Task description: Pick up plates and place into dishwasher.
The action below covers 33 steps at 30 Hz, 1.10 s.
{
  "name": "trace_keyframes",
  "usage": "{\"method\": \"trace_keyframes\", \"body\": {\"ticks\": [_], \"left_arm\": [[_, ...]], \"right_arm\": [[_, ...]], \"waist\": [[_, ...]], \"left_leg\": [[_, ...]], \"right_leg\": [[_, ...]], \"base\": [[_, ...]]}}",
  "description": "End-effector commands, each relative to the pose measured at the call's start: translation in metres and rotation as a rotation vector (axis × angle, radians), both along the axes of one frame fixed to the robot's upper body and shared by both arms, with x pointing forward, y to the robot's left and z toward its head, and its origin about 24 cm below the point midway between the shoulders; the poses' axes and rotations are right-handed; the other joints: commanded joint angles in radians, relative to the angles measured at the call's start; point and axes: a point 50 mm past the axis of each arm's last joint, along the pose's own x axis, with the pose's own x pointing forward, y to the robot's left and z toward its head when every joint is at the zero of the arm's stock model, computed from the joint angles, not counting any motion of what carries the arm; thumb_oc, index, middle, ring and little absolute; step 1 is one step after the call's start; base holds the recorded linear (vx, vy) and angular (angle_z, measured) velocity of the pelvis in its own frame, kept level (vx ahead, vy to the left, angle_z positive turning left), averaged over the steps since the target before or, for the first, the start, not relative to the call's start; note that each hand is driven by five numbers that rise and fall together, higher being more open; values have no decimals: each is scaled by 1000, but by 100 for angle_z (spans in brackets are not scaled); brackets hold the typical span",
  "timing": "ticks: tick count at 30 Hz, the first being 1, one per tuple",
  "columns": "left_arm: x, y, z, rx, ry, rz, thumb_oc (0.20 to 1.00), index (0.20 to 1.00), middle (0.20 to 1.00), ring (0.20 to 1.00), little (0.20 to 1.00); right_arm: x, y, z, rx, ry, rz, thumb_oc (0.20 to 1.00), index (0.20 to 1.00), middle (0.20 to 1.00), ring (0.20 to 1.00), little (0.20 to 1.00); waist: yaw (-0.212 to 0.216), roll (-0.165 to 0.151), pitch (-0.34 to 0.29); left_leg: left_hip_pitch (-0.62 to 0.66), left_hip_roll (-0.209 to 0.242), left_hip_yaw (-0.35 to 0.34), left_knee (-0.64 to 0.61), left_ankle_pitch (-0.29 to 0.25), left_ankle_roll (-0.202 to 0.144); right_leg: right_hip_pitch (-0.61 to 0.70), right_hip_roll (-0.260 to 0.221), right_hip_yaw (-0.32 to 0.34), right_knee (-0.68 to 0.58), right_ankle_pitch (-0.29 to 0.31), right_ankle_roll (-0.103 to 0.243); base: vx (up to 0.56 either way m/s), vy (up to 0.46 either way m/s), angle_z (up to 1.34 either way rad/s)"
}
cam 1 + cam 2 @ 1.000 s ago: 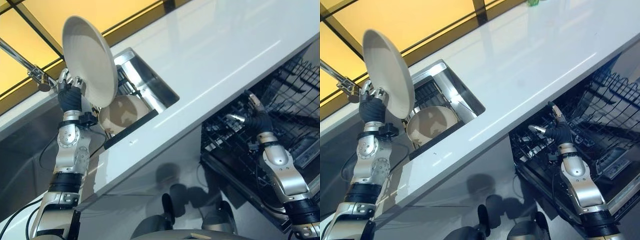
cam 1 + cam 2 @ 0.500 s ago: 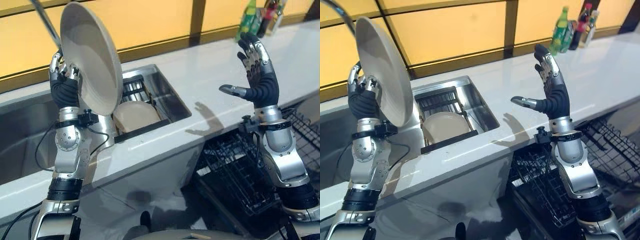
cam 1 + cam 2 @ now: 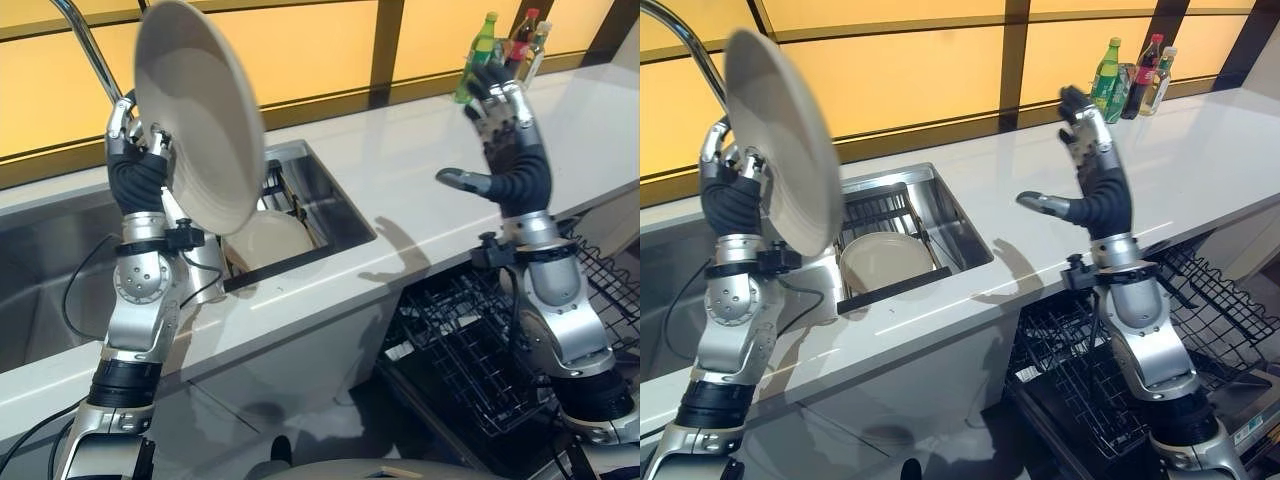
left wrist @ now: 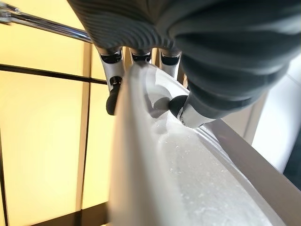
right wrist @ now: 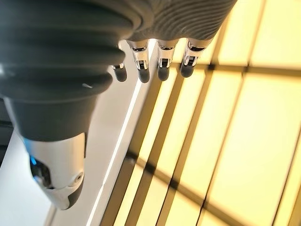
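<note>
Cream plate (image 3: 198, 110) held high on edge above sink (image 3: 330, 205), left hand (image 3: 138, 165) pinching only rim (thin grip). Right hand (image 3: 510, 150) raised, fingers spread, empty. Risks: plate slips during swing toward rack (image 3: 480, 340), or clips faucet (image 3: 85, 40) or bench (image 3: 420, 190) edge.

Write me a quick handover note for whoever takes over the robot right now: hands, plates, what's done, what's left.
Left hand: shut on the raised plate, held on edge above the sink.
Right hand: open, empty, raised over the counter.
Second plate sits in the sink.
Dishwasher rack is pulled out; no plates visible in it.
Left to do: rack the held plate, then fetch the second plate.
</note>
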Motion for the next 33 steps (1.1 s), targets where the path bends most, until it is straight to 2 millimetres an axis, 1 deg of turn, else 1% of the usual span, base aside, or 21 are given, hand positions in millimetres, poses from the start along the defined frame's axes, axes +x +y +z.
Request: {"method": "trace_keyframes", "body": {"ticks": [1,5,6,8,10,11,13,16,24,28,33], "left_arm": [[4,-9,28,127,-171,82,200,200,200,200,200],[7,-17,28,195,-223,189,200,200,200,200,200],[7,-20,27,234,-245,235,200,200,200,200,200],[8,-23,26,247,-255,260,200,200,200,200,200],[9,-31,22,298,-290,315,200,200,200,200,200],[9,-33,22,300,-294,321,200,200,200,200,200],[10,-41,17,307,-299,332,200,200,200,200,200],[11,-46,13,307,-303,334,200,200,200,200,200],[5,-59,14,369,-407,399,200,200,200,200,200],[2,-66,16,396,-444,397,200,200,200,200,200],[1,-69,11,385,-419,364,200,200,200,200,200]], "right_arm": [[-5,20,24,48,-52,154,1000,1000,1000,1000,1000],[-3,37,16,64,26,243,1000,1000,1000,1000,1000],[-2,45,11,74,66,286,1000,1000,1000,1000,1000],[-2,49,8,82,92,310,1000,1000,1000,1000,1000],[-2,63,0,86,153,361,1000,1000,1000,1000,1000],[-2,67,-1,84,170,375,1000,1000,1000,1000,1000],[-2,78,-9,78,210,407,1000,1000,1000,1000,1000],[-1,88,-14,79,249,427,1000,1000,1000,1000,1000],[-4,101,-17,102,285,451,1000,1000,1000,1000,1000],[-4,105,-16,111,286,450,1000,1000,1000,1000,1000],[-1,102,-13,156,271,372,1000,1000,1000,1000,1000]], "waist": [[29,16,-60],[30,13,-66],[30,12,-67],[31,11,-69],[32,9,-69],[32,8,-70],[34,5,-72],[38,3,-74],[49,-2,-72],[56,-4,-70],[62,-6,-70]], "left_leg": [[75,0,2,22,-149,7],[83,-1,2,18,-155,8],[81,-2,1,18,-151,9],[81,-2,0,17,-151,10],[87,-2,0,15,-157,10],[82,-2,1,15,-151,10],[88,-1,1,14,-157,10],[90,-1,0,14,-157,11],[84,-5,-7,14,-152,14],[85,-6,-9,14,-154,15],[88,-6,-10,13,-156,16]], "right_leg": [[-117,20,-28,77,36,-9],[-110,20,-32,77,29,-7],[-113,21,-31,77,34,-8],[-112,21,-30,76,34,-8],[-105,21,-32,72,30,-7],[-110,21,-31,72,36,-7],[-104,22,-33,70,30,-7],[-101,25,-32,69,29,-9],[-105,27,-34,71,33,-11],[-100,25,-43,71,31,-12],[-96,24,-47,66,32,-11]], "base": [[-9,-39,0],[1,-26,0],[0,0,0],[-12,-16,1],[2,-36,0],[0,0,0],[0,0,0],[0,0,0],[0,0,0],[0,0,0],[0,0,0]]}}
